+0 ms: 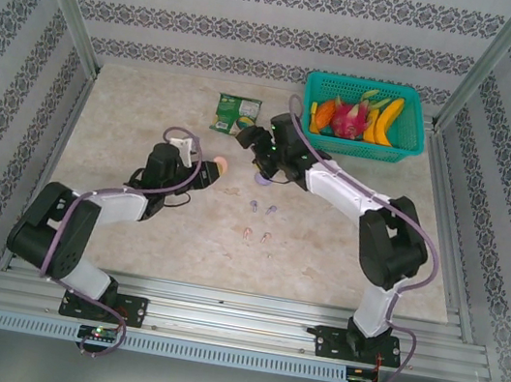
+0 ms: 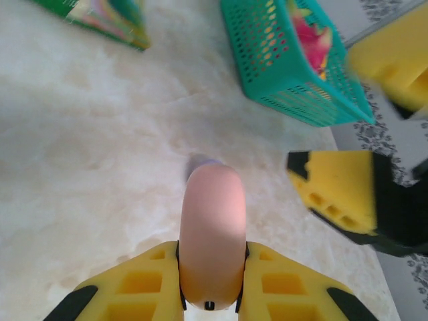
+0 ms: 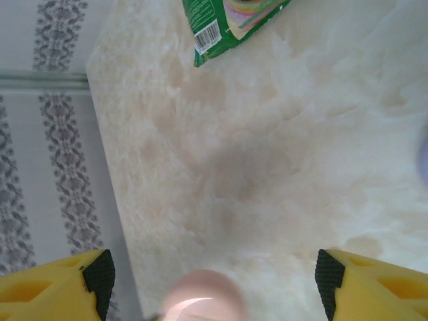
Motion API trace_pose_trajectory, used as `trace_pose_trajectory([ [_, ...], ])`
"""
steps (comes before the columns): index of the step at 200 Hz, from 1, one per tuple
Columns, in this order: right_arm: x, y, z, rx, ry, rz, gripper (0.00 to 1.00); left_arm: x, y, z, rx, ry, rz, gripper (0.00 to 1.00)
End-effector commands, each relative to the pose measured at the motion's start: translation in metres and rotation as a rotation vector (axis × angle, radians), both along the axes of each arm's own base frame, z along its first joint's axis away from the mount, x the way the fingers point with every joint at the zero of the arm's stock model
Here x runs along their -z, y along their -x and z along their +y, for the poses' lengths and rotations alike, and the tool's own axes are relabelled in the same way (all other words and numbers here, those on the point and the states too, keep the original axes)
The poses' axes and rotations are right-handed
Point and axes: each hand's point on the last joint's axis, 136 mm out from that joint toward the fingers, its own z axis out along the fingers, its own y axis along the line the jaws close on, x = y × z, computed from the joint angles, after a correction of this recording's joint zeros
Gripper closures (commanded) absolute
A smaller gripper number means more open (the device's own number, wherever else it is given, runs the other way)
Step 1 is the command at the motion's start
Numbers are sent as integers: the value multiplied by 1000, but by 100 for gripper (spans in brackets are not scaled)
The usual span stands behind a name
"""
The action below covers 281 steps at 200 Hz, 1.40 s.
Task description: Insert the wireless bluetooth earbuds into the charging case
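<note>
A: Beige marble tabletop (image 1: 149, 124), patterned walls (image 1: 265, 16). Grip?
B: My left gripper (image 2: 212, 267) clamps the pink case (image 2: 212, 221) edge-on. My right gripper (image 3: 214, 277) is wide, empty. The overhead view gives the earbuds (image 1: 254, 207), loose behind both hands. Basket (image 2: 294, 73) and green packet (image 3: 234, 20) ahead.

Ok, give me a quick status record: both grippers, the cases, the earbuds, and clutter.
left gripper: shut on pink case, gripped edge-on
right gripper: open, holding nothing, beside purple case
purple case: lying on table
lilac earbuds: two, loose on table
pink earbuds: two, loose on table, nearer the arms
clutter: green packet, teal fruit basket at far side
</note>
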Motion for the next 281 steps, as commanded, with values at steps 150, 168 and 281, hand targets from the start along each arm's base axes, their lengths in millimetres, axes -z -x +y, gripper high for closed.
trace_pose_trajectory([
  [150,-23,58,12,-453,-85,-458,26,-46,20,-31,342,49,19,99],
  [168,-21,58,16,-460,-93,-458,27,-46,19,-31,342,50,20,99],
  [281,-2,34,6,-384,-81,-409,33,-51,24,-33,359,68,6,100],
])
